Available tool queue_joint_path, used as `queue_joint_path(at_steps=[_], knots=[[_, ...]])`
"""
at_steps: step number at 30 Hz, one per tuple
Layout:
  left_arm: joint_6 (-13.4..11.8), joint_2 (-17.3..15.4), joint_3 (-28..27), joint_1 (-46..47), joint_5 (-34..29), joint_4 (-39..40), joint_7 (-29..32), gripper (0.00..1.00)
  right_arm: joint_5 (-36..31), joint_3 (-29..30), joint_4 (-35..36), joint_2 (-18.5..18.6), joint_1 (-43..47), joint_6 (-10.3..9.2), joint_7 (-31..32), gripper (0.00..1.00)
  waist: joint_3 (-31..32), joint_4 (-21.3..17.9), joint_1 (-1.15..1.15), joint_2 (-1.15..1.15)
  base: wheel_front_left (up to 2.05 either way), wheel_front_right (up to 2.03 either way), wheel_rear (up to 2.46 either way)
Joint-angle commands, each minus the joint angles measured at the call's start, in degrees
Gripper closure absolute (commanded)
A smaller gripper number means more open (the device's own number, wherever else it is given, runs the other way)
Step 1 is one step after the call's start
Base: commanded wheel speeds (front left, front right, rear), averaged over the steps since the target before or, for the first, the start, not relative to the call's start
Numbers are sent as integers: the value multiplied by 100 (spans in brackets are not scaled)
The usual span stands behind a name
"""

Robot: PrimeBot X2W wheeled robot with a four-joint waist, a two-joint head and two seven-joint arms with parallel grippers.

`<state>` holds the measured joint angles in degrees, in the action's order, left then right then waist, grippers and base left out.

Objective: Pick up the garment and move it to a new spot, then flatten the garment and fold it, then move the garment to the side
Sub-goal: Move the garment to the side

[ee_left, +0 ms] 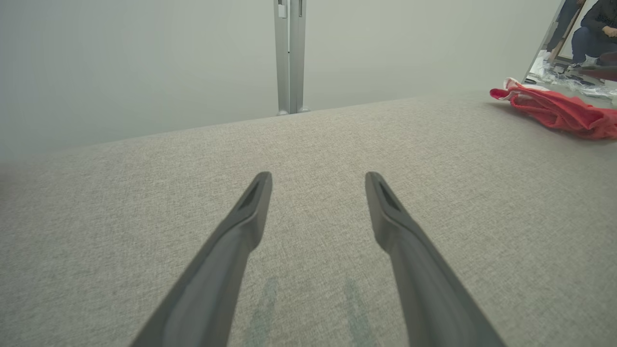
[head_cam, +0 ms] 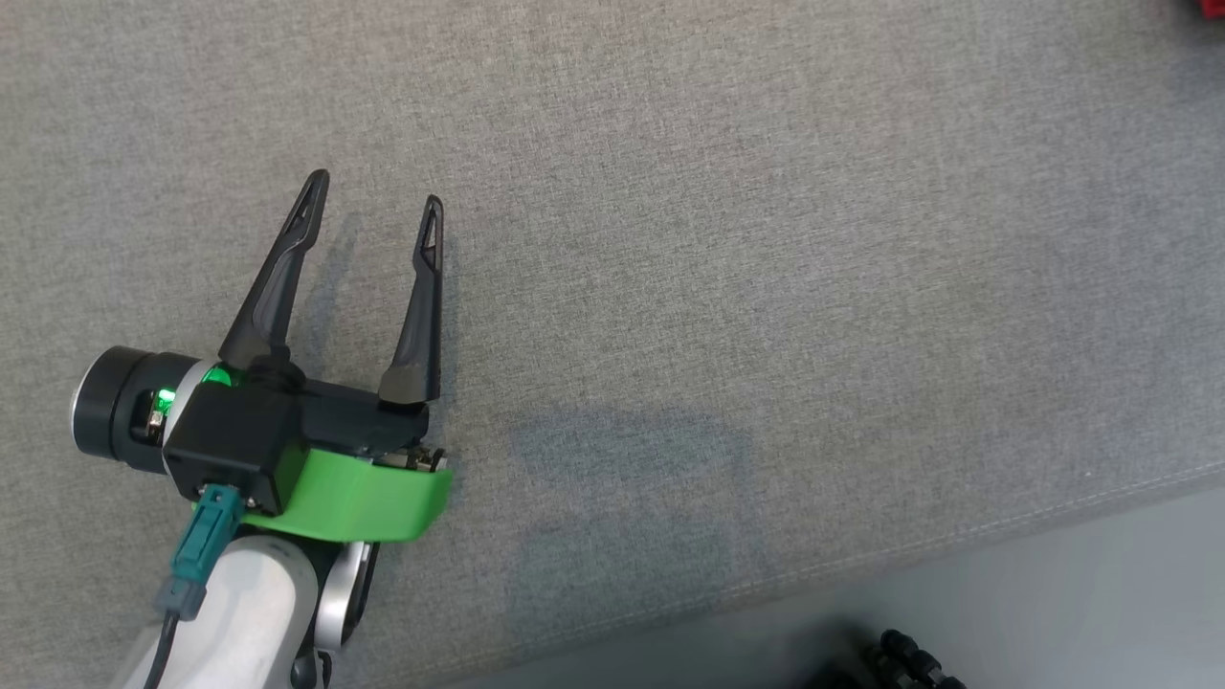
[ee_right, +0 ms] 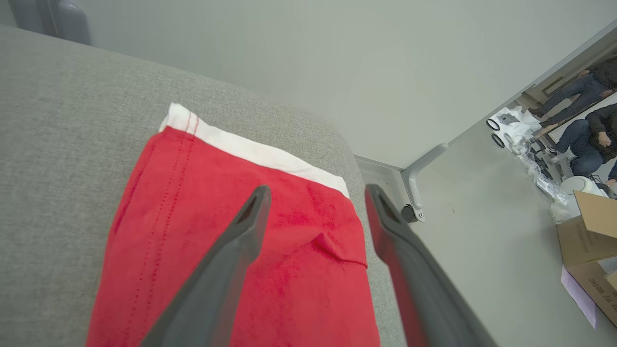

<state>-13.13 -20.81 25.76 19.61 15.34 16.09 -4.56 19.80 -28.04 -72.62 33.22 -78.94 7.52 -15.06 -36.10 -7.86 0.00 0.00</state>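
Note:
The garment (ee_right: pixel 202 226) is red with a white band along one edge. It lies folded flat near the corner of the grey padded surface (ee_right: pixel 58 120), and its far end shows as a low red heap (ee_left: pixel 559 112) at the right of the left wrist view. A sliver of the garment (head_cam: pixel 1212 8) peeks into the head view's top right corner. My right gripper (ee_right: pixel 318 193) hovers over it, open, with nothing between its fingers. My left gripper (head_cam: pixel 376 188) is open over bare grey fabric at the lower left, also seen as two spread fingers (ee_left: pixel 250 207).
The surface's front seam edge (head_cam: pixel 861 565) runs along the lower right of the head view, with pale floor beyond. A grey post (ee_left: pixel 289 58) stands behind the far edge. People, a cardboard box (ee_right: pixel 593 236) and plastic bags are on the floor at the right.

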Motion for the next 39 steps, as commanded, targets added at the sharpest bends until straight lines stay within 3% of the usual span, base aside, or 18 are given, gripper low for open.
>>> queue_joint_path(at_steps=[1, 10, 19, 39], knots=[[-5, 7, -32, 60, 61, -38, -29, 0, -70, 55, 68, -14, 89, -6, -21, 0, 125, -18, 0, 0, 0, 0, 0], [22, 197, -210, -61, 475, -563, -387, 0, -282, 427, 794, -444, 489, -7, -23, 0, 921, 14, 0, 0, 0, 0, 0], [54, 467, -593, -352, 985, -1549, -879, 0, -20, 1167, 1801, -934, 1702, -7, -23, 0, 1889, 256, 0, 0, 0, 0, 0], [208, 238, -1202, -1485, 1205, -2282, -1064, 0, -662, 2253, 4198, -2652, 4700, -7, -23, 0, 3012, 330, 0, 0, 0, 0, 0]])
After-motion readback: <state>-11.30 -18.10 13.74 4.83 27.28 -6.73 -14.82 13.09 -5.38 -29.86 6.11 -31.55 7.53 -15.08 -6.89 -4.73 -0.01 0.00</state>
